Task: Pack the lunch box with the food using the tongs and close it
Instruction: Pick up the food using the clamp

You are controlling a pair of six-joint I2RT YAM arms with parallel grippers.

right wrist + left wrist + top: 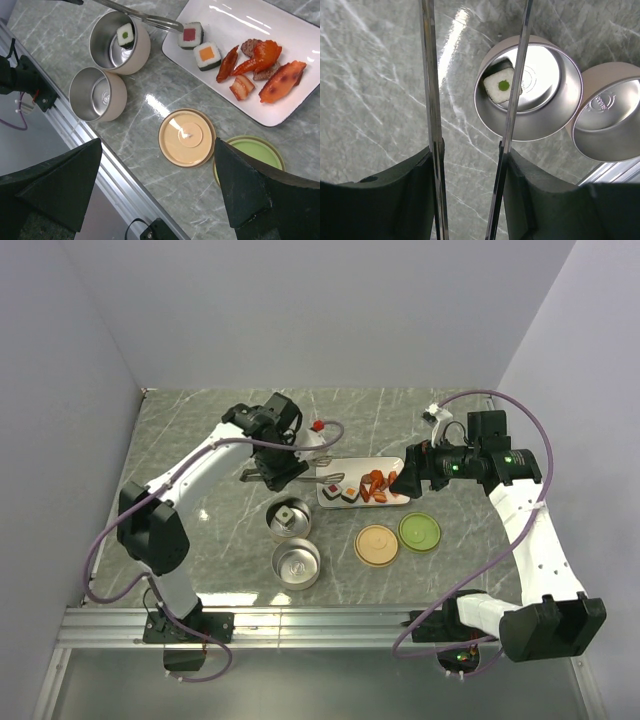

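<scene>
My left gripper (468, 150) is part open on the tongs (432, 90), one finger pressing on each silver arm. The tongs (322, 480) reach right, and their tips (162, 22) hover at the left end of the white plate (392, 462). That plate holds two white sushi blocks (190, 35) and several orange-red chunks (282, 80). The lunch box is two round steel tubs. The far tub (555, 95) holds one white block with a green spot (500, 86); the near tub (96, 94) holds nothing. My right gripper (158, 150) hangs open above the right end of the plate.
A green lid (419, 532) lies right of the tan lid (378, 545), both in front of the plate. A small white part of my left arm with a red tip shows behind the plate. An aluminium rail (55, 125) runs along the table's near edge.
</scene>
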